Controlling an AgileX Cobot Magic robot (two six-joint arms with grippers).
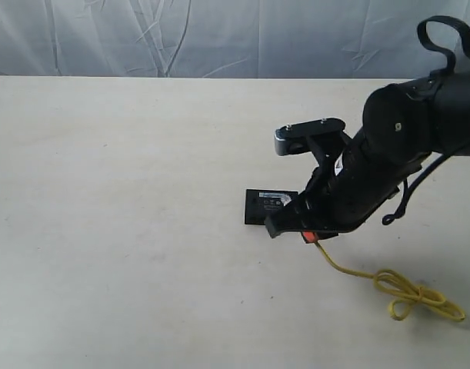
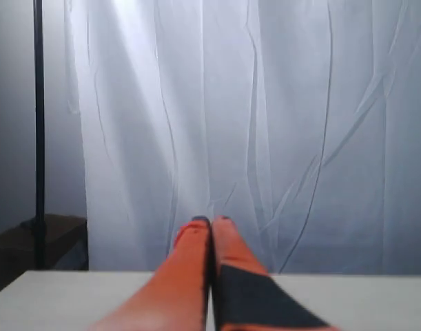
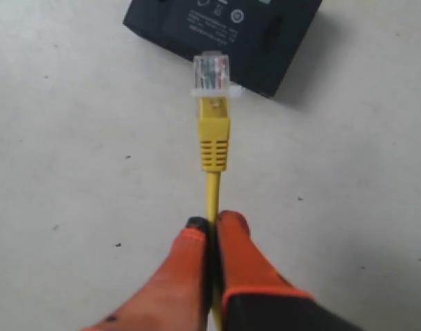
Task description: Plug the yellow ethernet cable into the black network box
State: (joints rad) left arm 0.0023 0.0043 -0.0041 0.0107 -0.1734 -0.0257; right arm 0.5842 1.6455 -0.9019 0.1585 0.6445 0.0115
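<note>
My right gripper (image 3: 211,222) is shut on the yellow ethernet cable (image 3: 213,138), holding the cord just behind its yellow boot. The clear plug (image 3: 211,72) points at the side of the black network box (image 3: 224,34) and overlaps its edge in the right wrist view; whether it touches I cannot tell. In the exterior view the black network box (image 1: 264,206) lies flat mid-table, partly covered by the right arm, and the yellow ethernet cable (image 1: 404,292) trails in loose loops to the right. My left gripper (image 2: 211,222) is shut and empty, facing a white curtain.
The pale table (image 1: 127,192) stretches wide to the left of the box. A wrinkled white curtain (image 1: 219,38) hangs behind the table's far edge. A dark pole (image 2: 38,124) and a dark stand show beside the curtain in the left wrist view.
</note>
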